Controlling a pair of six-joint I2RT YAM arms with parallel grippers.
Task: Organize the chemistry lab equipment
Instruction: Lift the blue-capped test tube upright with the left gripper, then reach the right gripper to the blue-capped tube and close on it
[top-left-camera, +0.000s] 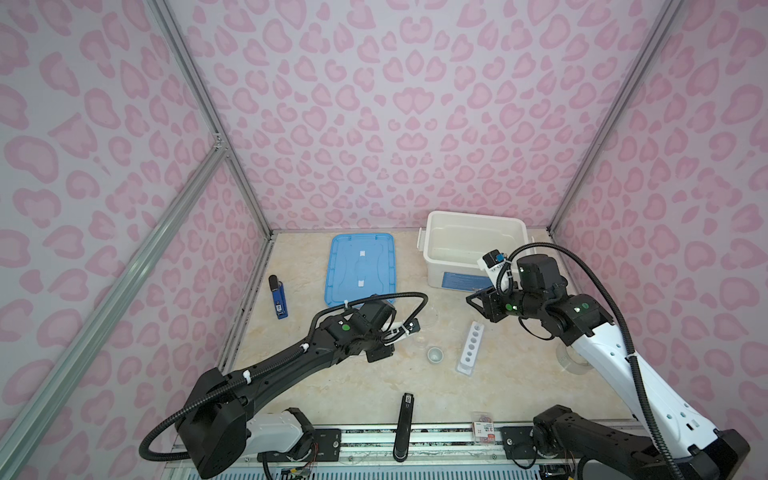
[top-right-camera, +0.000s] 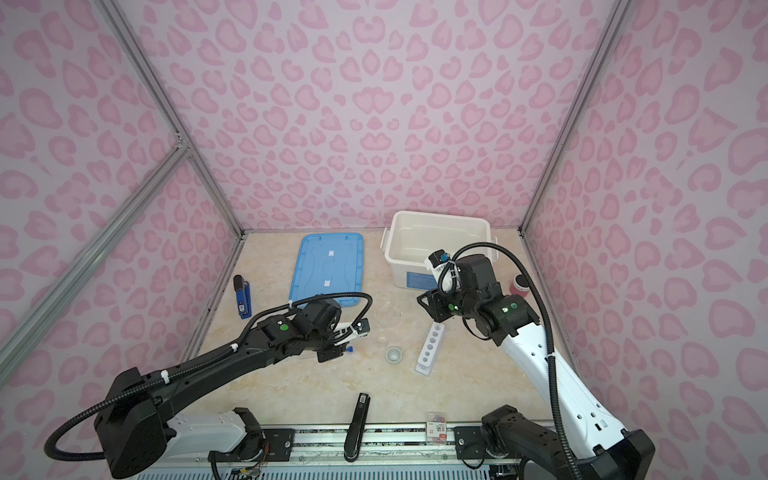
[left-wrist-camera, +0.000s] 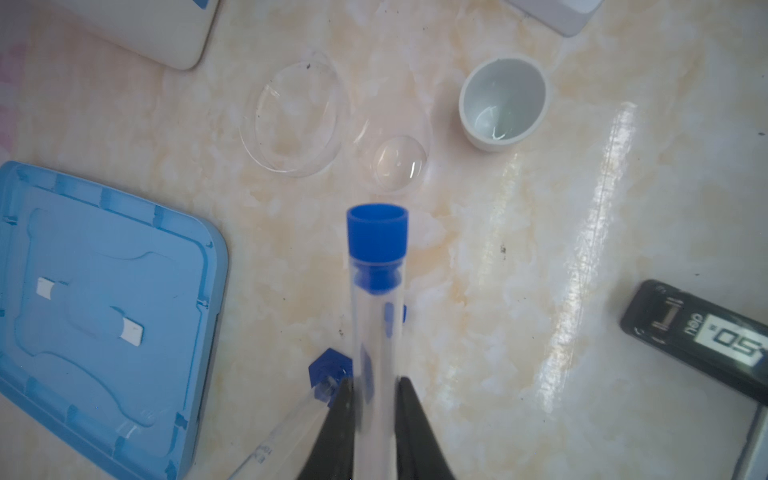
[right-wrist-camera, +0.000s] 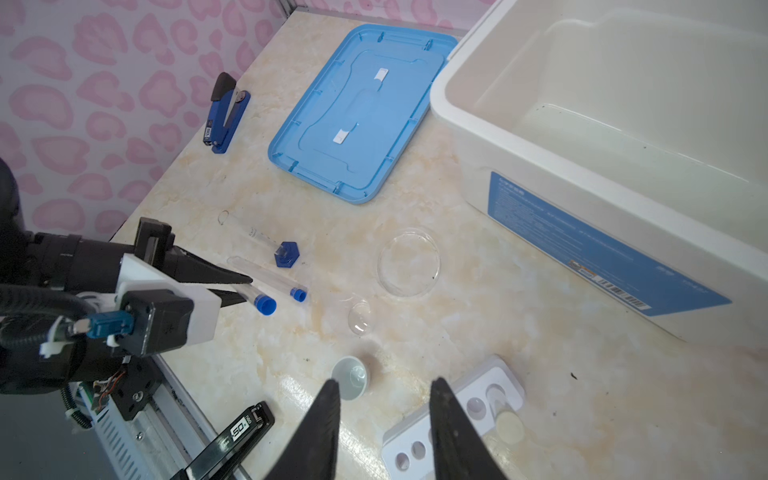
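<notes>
Our left gripper (left-wrist-camera: 376, 382) is clamped on a clear blue-capped test tube (left-wrist-camera: 376, 324), which sticks straight out ahead of its fingertips, cap foremost. A second test tube (right-wrist-camera: 268, 276) lies on the marble-look tabletop (left-wrist-camera: 540, 270) close to those jaws, beside or beneath them; we cannot tell which. The small blue-based glass cylinder (right-wrist-camera: 254, 233) lies on its side nearby, its hexagonal base close to one fingertip. Ahead of the held tube's cap we see a small clear glass (left-wrist-camera: 400, 164) vessel, with a clear petri dish (left-wrist-camera: 295, 120) and the tiny pale cup (left-wrist-camera: 503, 102) flanking it farther out. Our right gripper (right-wrist-camera: 384, 384) hangs above the table with its jaws partly apart and nothing between them. The cup sits just beside one of its fingertips, and the white holed rack (top-left-camera: 462, 368) lies flat beside and partly behind the other. Farther ahead of this gripper stand an open white bin (right-wrist-camera: 582, 216) and a blue lid (right-wrist-camera: 361, 112), flat on the table.
</notes>
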